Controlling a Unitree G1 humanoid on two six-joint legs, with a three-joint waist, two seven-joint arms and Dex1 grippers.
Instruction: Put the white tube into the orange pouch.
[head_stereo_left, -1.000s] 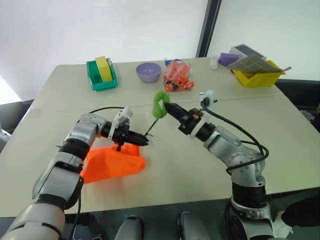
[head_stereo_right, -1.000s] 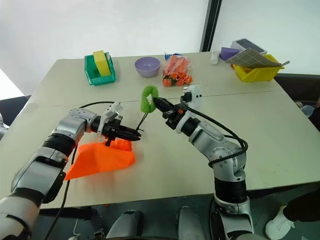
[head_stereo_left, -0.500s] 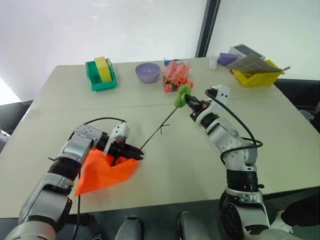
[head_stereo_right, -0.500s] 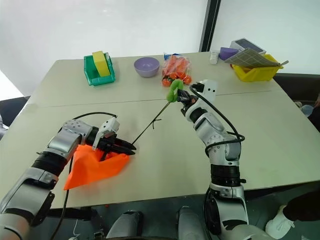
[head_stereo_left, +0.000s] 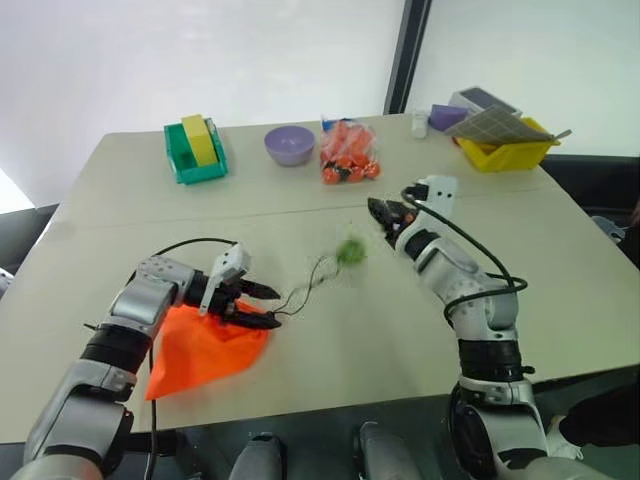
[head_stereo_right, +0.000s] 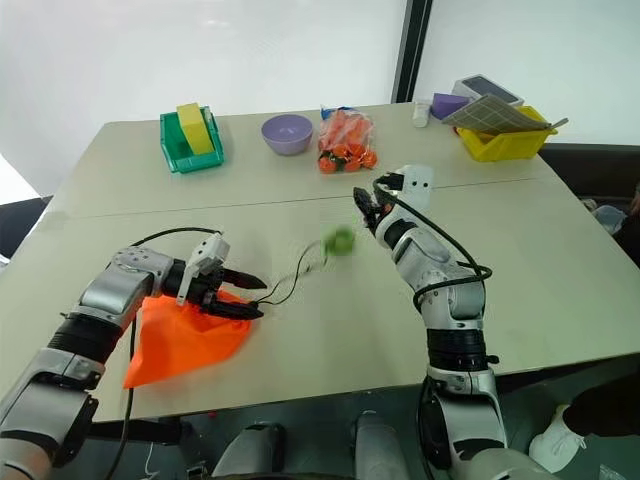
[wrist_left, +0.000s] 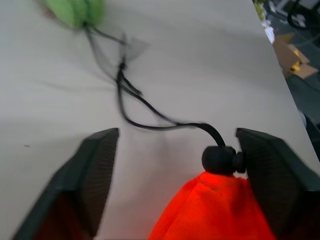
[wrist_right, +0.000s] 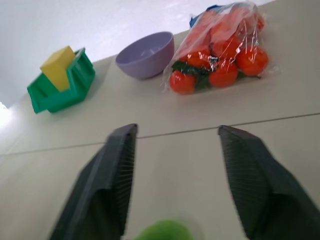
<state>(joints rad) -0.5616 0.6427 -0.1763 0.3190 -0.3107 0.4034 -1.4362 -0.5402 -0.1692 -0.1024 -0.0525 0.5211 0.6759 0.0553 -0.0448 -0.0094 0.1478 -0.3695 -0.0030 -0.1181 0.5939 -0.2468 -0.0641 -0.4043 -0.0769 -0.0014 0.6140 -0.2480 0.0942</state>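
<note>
The left hand (wrist_left: 172, 165) has its two black fingers spread apart at the gathered neck of the orange pouch (head_stereo_left: 200, 345), clamping nothing. That pouch is a bright orange, crumpled fabric bag lying flat on the worktop (head_stereo_left: 560, 250), cinched under a black toggle (wrist_left: 220, 159), its thin black cord (head_stereo_left: 305, 290) trailing to a blurred green pull (head_stereo_left: 350, 250). The right hand (wrist_right: 175, 180) is likewise spread and empty just beyond the pull.

Both hands (head_stereo_left: 258, 305) (head_stereo_left: 378, 214) agape
</note>
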